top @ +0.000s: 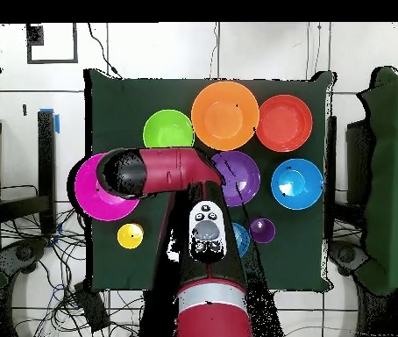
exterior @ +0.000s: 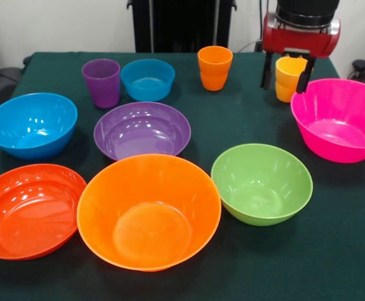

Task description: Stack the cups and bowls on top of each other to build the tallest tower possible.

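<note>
My gripper (exterior: 286, 74) hangs open and empty at the far right, its two black fingers (exterior: 267, 69) framing the yellow cup (exterior: 289, 80) in the front view. In the overhead view the arm's end (top: 117, 174) is above the large pink bowl (top: 90, 200) and the yellow cup (top: 131, 235) stands clear of it. The pink bowl (exterior: 339, 119) is empty. The orange cup (exterior: 214, 68), purple cup (exterior: 101, 81) and small blue bowl (exterior: 147, 79) stand along the far side. No bowls are nested; there is no tower.
Spread apart on the green cloth are the blue bowl (exterior: 31, 124), purple bowl (exterior: 142, 130), shallow red-orange bowl (exterior: 29, 210), large orange bowl (exterior: 148, 210) and green bowl (exterior: 261, 183). In the overhead view the arm hides the orange cup.
</note>
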Robot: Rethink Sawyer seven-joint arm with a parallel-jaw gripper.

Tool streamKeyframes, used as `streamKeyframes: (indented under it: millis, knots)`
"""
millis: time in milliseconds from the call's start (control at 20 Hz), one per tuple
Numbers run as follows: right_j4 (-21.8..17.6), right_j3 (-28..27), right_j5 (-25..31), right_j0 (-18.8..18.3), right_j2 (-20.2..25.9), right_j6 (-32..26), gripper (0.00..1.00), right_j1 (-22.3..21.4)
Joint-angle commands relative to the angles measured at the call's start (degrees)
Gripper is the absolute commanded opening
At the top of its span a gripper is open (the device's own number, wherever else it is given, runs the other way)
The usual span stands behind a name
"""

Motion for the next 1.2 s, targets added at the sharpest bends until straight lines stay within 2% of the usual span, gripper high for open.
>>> streamKeyframes:
  millis: [50, 600, 1200]
  knots:
    - [-1.91, -2.10, -0.95, 0.01, 2.89, 2.05, 1.00, 5.10]
    - [0.27, -3.45, 1.02, 3.00, 3.58, 4.51, 1.00, 5.87]
    - [0.89, -4.25, 0.84, 3.83, 3.87, 4.29, 1.00, 6.67]
